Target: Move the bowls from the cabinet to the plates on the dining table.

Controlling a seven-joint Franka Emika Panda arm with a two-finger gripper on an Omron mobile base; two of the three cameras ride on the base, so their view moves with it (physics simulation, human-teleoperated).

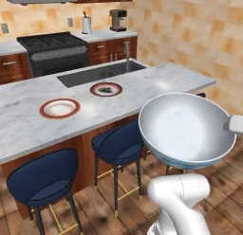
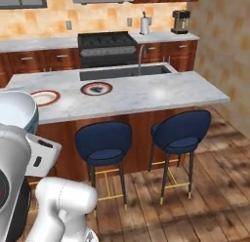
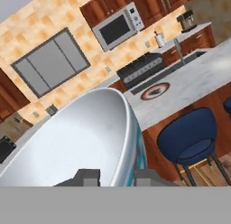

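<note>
End effector clamped on rim of grey-white bowl, fingers either side of the wall (hand view, bottom centre). Bowl held in air at right of left base view, in front of surface. Two plates on surface, centre-left; 2nd seems darker inside.

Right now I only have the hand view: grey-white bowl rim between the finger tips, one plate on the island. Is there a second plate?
Observer: Yes. A second plate lies on the dining table, left of the plate you see and nearer the front edge.
Operator: Is the bowl over the table yet?
Observer: It seems not. In the left base view the bowl hangs on the stool side, short of the table's front edge.
</note>
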